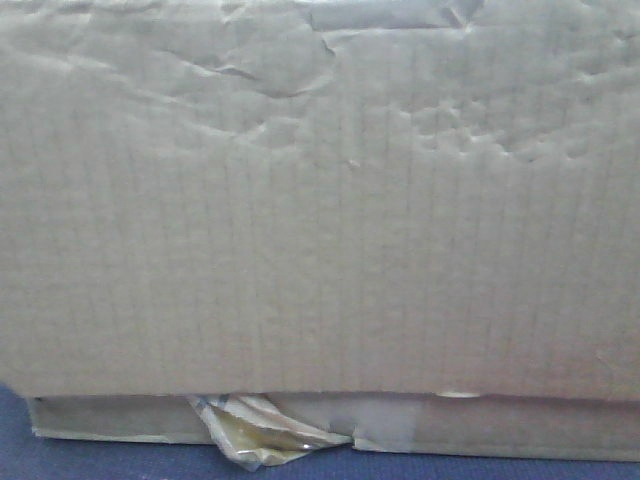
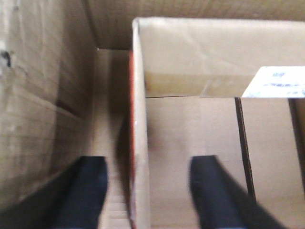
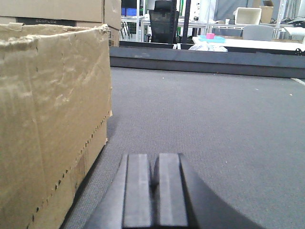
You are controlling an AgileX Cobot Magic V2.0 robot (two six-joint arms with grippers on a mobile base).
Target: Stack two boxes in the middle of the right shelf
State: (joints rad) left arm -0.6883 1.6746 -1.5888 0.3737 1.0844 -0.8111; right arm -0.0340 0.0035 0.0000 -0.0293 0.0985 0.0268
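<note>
Grey carpet (image 3: 214, 133) and worn carton before right hand (image 3: 153, 164)

The left hand (image 2: 147, 164) has two blocky matte-black fingers (image 2: 86, 191); the right hand (image 3: 152, 164) shows flat, dark-grey ones.

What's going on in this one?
The left hand straddles one wall of an open cardboard box, one finger inside and one outside, not yet clamped. The right hand is shut on nothing, low over grey carpet beside a worn carton. A cardboard face fills the front view.
</note>
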